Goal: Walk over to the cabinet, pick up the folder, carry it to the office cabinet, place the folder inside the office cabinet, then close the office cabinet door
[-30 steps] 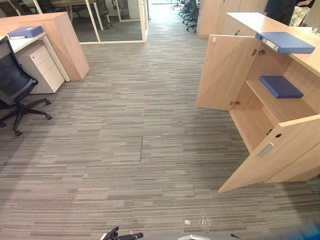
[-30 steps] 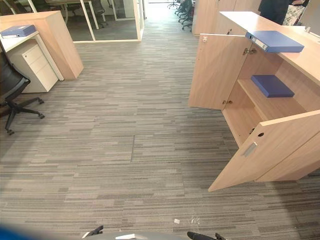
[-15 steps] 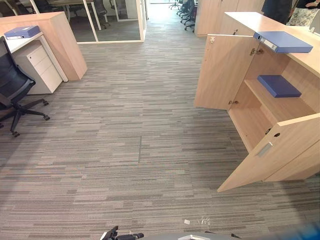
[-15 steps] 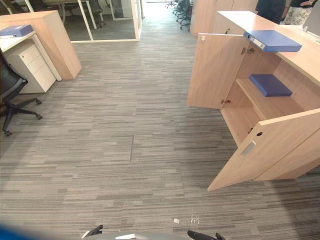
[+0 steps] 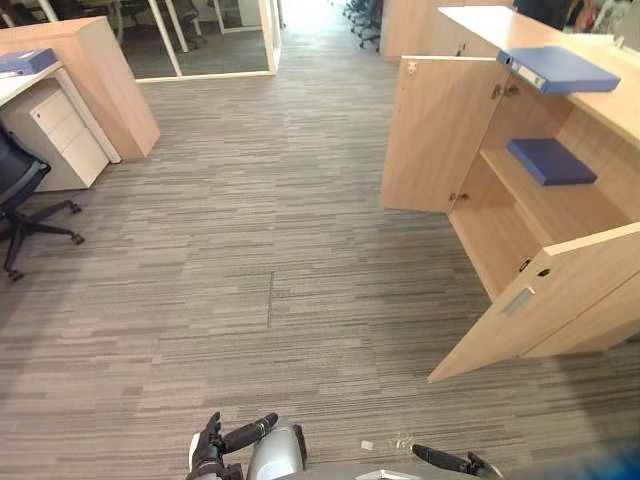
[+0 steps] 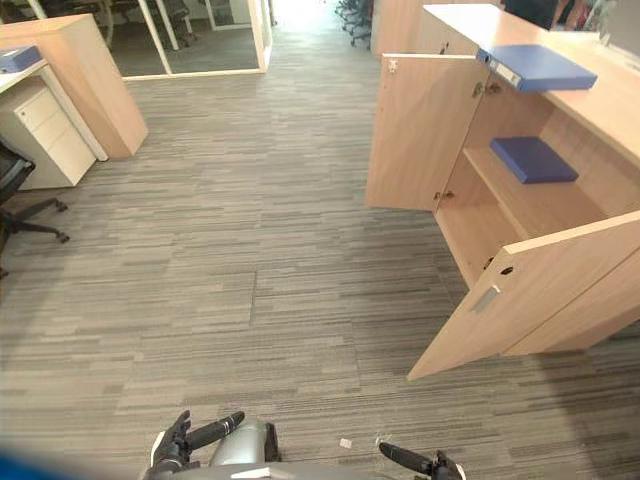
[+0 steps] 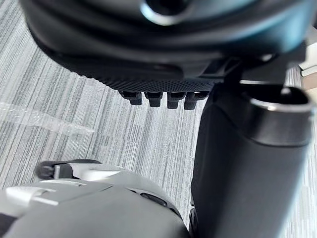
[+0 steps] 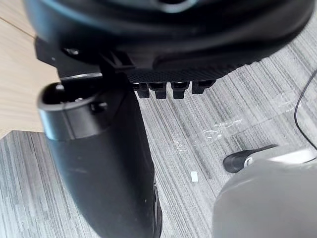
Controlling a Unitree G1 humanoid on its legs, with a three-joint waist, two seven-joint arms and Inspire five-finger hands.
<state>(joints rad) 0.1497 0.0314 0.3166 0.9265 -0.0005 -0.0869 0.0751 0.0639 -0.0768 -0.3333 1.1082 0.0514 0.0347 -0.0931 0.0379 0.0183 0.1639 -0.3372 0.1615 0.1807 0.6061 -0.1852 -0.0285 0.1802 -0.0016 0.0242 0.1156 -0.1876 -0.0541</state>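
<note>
Find fingers of left hand (image 5: 212, 448) and right hand (image 5: 450, 462) released, empty. See the blue folder (image 5: 560, 68) flat on the cabinet worktop (image 5: 480, 25), well apart from them. Looks stiff, light, smooth: grasp at the spine.

Grey striped carpet (image 5: 250, 250) runs past a black office chair (image 5: 15, 190) and white drawer unit (image 5: 55, 135) to glass partitions (image 5: 210, 35).
</note>
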